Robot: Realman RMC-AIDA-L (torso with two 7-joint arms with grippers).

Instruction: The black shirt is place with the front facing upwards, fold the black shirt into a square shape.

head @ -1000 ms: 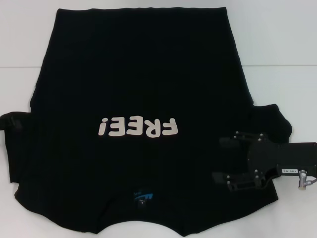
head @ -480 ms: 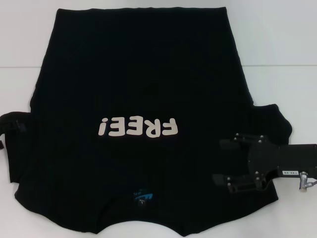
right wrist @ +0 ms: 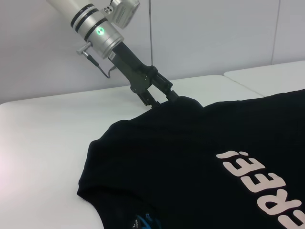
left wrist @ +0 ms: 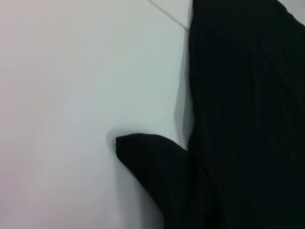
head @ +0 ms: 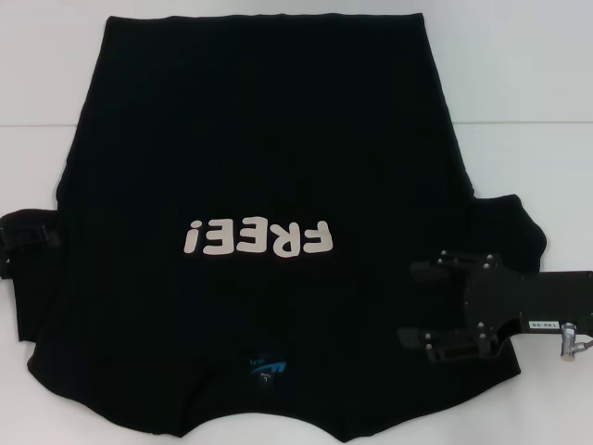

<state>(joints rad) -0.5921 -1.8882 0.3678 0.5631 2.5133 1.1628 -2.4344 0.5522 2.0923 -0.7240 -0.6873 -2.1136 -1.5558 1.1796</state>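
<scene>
The black shirt (head: 259, 139) lies flat on the white table, front up, with the white "FREE!" lettering (head: 258, 239) and the blue neck label (head: 269, 369) toward my side. My left gripper (head: 37, 237) sits at the far left edge on the left sleeve. In the right wrist view the left gripper (right wrist: 167, 95) is open at that sleeve's tip (right wrist: 183, 101), which stands slightly raised. The left wrist view shows the sleeve (left wrist: 147, 157) jutting over bare table. My right gripper (head: 405, 301) hovers over the shirt below the right sleeve (head: 510, 222), fingers wide apart and holding nothing.
The white table (head: 528, 74) shows bare on both sides of the shirt, with a seam (head: 528, 123) running across it. A pale wall (right wrist: 214, 33) stands behind the table's far edge. The shirt's hem reaches the far end of the head view.
The left gripper has shifted slightly at the left sleeve. The right gripper has stayed in place over the shirt. The shirt's shape is unchanged.
</scene>
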